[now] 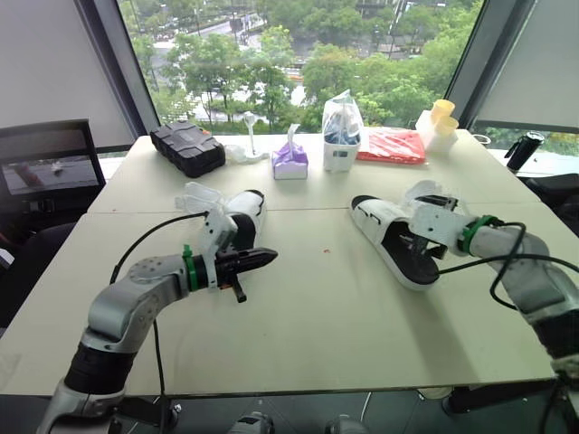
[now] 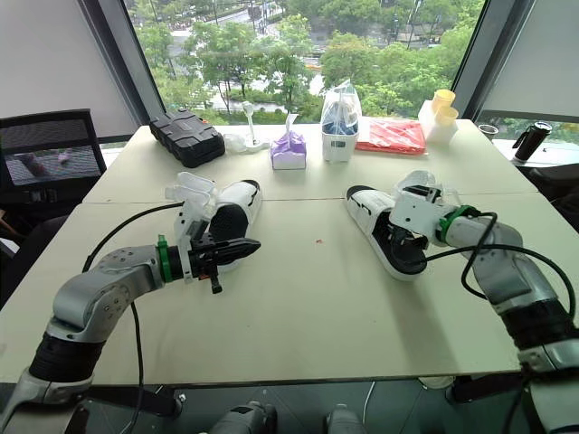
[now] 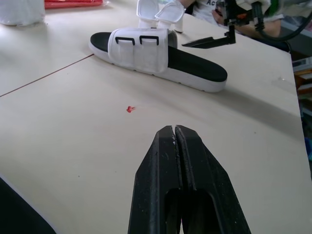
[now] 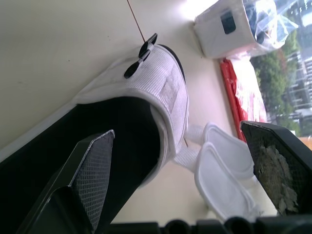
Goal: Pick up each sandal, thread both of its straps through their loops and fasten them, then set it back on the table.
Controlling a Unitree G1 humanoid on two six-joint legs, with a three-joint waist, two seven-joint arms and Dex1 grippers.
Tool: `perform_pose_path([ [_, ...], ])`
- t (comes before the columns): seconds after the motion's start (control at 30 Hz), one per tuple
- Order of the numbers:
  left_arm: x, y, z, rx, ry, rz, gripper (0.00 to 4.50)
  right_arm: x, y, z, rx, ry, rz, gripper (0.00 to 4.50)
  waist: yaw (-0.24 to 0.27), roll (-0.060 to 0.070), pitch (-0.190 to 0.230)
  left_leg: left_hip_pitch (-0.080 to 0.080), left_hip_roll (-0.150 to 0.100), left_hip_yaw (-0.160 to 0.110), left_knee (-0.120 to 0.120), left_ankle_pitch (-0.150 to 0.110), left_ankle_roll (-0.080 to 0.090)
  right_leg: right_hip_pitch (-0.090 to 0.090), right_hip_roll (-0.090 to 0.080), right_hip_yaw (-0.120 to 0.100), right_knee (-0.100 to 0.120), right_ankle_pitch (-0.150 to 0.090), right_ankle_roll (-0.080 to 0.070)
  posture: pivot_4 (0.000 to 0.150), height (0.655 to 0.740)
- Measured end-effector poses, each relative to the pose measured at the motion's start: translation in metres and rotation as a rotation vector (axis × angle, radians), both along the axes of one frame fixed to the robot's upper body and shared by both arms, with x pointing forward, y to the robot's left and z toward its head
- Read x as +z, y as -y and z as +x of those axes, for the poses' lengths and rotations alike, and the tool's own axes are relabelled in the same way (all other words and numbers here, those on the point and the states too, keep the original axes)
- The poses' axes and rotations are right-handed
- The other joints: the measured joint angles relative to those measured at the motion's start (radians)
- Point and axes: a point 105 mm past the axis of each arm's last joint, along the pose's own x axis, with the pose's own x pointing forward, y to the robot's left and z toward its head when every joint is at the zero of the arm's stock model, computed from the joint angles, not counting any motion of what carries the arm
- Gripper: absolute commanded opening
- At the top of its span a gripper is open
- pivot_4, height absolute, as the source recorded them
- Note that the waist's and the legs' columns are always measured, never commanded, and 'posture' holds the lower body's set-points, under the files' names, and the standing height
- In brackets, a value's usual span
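Sandal (image 1: 391, 237) on table (image 1: 362, 325), right hand (image 4: 176, 132) spread above

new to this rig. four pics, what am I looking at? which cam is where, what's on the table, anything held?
It is a two-armed humanoid robot; each arm ends in a gripper of two black fingers. The two wide pictures come from a stereo camera on its head, looking down over the arms. The other two come from a camera on each wrist, looking along that gripper's fingers.

On the table lie two white sandals: the left sandal by the left gripper, the right sandal by the right gripper. The right sandal's straps hang loose and its black loops are empty. Along the far edge are a black case, a purple tissue pack, a white container, a red packet and yellow cups.

Nothing is held: the left gripper is shut on air, the right gripper open at its sandal.
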Motion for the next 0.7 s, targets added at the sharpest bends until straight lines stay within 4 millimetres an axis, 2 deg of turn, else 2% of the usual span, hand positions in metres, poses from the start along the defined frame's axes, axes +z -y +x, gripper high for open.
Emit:
perform_pose_path([
  [0.17,0.001,-0.001,0.0,-0.005,0.008,-0.002,0.0,-0.01,-0.004,0.031,0.011,0.03,-0.079,4.46,-0.013,0.0,0.0,0.002,0.0,0.0,0.0,0.002,-0.003,0.0,0.0,0.0,0.003,0.0,0.0,0.15,0.74],
  [0.3,0.001,-0.001,0.0,-0.006,0.013,-0.004,0.0,-0.026,-0.005,0.044,0.001,0.028,-0.126,4.46,-0.015,-0.001,0.0,0.003,-0.001,0.0,-0.001,0.004,-0.006,-0.001,0.0,0.001,0.008,0.0,0.0,0.15,0.74],
  [0.5,0.0,-0.001,0.001,0.01,0.014,-0.001,0.0,-0.027,-0.012,0.061,-0.04,0.122,-0.174,4.46,-0.018,-0.001,0.0,0.006,-0.001,0.0,-0.002,0.005,-0.008,-0.001,0.001,0.002,0.012,0.0,0.0,0.15,0.74],
  [0.6,-0.001,-0.002,0.002,0.019,0.014,0.004,0.0,-0.029,-0.02,0.066,-0.051,0.153,-0.19,3.75,-0.02,-0.001,0.0,0.007,0.0,0.0,-0.002,0.006,-0.01,0.0,0.004,0.003,0.013,0.0,0.0,0.15,0.74],
  [0.7,-0.002,-0.002,0.002,0.022,0.014,0.006,0.0,-0.037,-0.022,0.066,-0.058,0.155,-0.2,2.26,-0.018,-0.001,0.0,0.007,0.0,0.0,-0.002,0.006,-0.01,0.0,0.004,0.004,0.013,0.0,0.0,0.15,0.74],
])
